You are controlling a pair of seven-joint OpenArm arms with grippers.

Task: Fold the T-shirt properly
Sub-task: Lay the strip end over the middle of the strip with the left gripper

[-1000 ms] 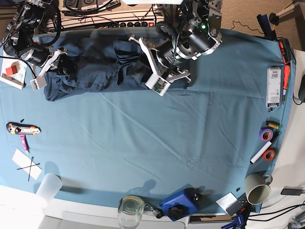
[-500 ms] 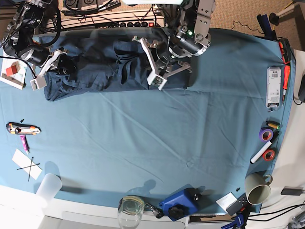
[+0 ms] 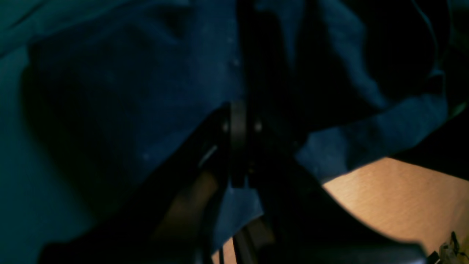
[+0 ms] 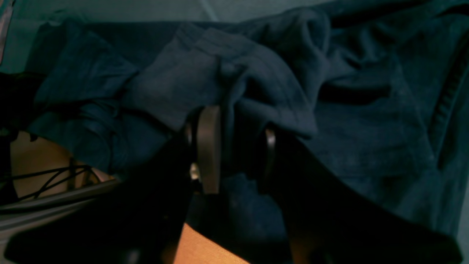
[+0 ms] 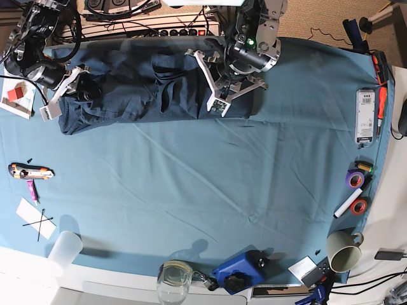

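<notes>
Teal table cloth point(image 5: 210, 190) over wooden table, cables beyond far edge. T-shirt point(image 5: 133, 89), dark navy, bunched in long strip along far edge, left of centre. Left gripper point(image 3: 240, 146) on strip's right end, fingers closed, fabric around them. Right gripper point(image 4: 234, 146) at left end, fingers part open above navy fold. Mug point(image 5: 343, 251) near right.
</notes>
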